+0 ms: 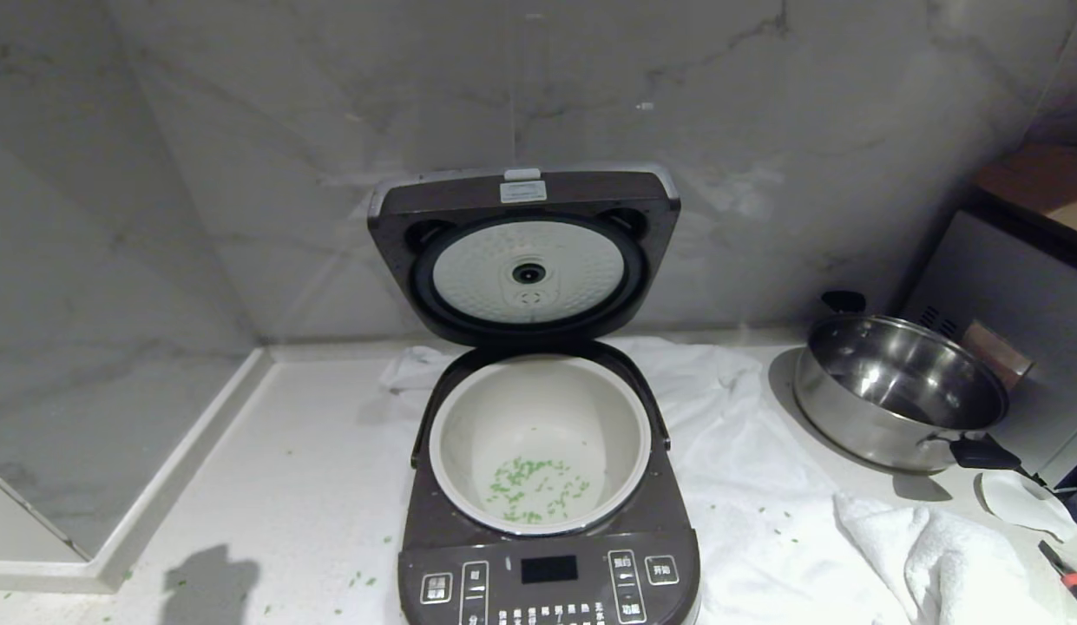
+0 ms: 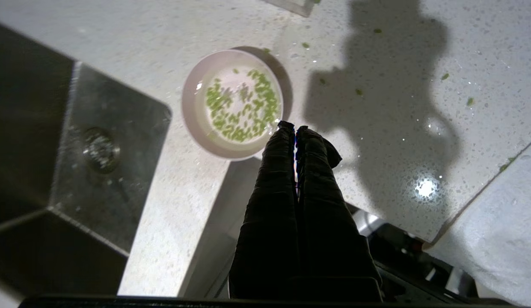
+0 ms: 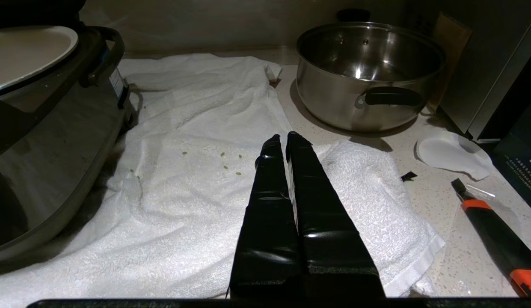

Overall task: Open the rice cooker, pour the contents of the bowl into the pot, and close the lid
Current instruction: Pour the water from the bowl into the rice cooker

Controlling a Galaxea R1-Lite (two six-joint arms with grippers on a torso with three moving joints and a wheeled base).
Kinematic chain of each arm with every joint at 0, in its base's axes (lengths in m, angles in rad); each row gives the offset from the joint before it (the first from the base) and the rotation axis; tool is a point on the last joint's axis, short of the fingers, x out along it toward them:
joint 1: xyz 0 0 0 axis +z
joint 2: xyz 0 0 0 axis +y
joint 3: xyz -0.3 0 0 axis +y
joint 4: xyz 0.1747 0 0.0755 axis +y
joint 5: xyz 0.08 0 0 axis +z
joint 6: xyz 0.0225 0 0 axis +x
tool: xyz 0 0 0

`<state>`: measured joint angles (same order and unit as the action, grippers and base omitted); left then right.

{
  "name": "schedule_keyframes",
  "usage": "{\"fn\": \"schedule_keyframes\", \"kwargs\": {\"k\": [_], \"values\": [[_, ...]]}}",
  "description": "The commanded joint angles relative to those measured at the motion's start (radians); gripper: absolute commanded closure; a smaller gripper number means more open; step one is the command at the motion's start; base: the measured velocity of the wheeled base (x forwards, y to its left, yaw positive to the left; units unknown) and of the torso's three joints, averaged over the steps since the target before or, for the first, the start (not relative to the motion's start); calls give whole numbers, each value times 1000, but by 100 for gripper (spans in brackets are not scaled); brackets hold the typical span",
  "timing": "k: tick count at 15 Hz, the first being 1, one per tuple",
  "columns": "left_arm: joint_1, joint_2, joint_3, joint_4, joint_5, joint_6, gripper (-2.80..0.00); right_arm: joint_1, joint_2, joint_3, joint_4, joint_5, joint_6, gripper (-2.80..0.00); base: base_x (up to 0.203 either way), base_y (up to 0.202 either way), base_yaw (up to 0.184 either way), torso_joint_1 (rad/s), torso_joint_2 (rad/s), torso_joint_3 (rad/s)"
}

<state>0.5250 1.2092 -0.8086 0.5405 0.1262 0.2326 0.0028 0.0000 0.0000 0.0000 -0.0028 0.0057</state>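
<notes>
The rice cooker stands in the middle of the counter with the lid swung up, its white dimpled inner plate facing me. The pot inside is uncovered, with a scatter of green bits on its floor. In the left wrist view the pale pink bowl sits on the speckled counter, holding the contents, chopped green bits. My left gripper is shut and empty, its tips much higher than the bowl's rim, above the counter. My right gripper is shut and empty over the white towel, beside the rice cooker.
A steel pan with black handles stands to the right, before a grey box appliance. A white towel lies under and right of the cooker. A metal sink is next to the bowl. An orange-black knife lies at the right.
</notes>
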Motion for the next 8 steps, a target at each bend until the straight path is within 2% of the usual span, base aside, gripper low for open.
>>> {"fn": "schedule_keyframes", "kwargs": {"k": [1,2,4,8], "values": [[179,207,18,-73,-177,117,0,0,0,0,0,0,0,0,0,0,0,0,0,0],[229,256,24,-121,-217,141,0,0,0,0,0,0,0,0,0,0,0,0,0,0],[322,324,27,-205,-244,170,0,0,0,0,0,0,0,0,0,0,0,0,0,0],[392,412,51,-277,-256,199,0,0,0,0,0,0,0,0,0,0,0,0,0,0]]}}
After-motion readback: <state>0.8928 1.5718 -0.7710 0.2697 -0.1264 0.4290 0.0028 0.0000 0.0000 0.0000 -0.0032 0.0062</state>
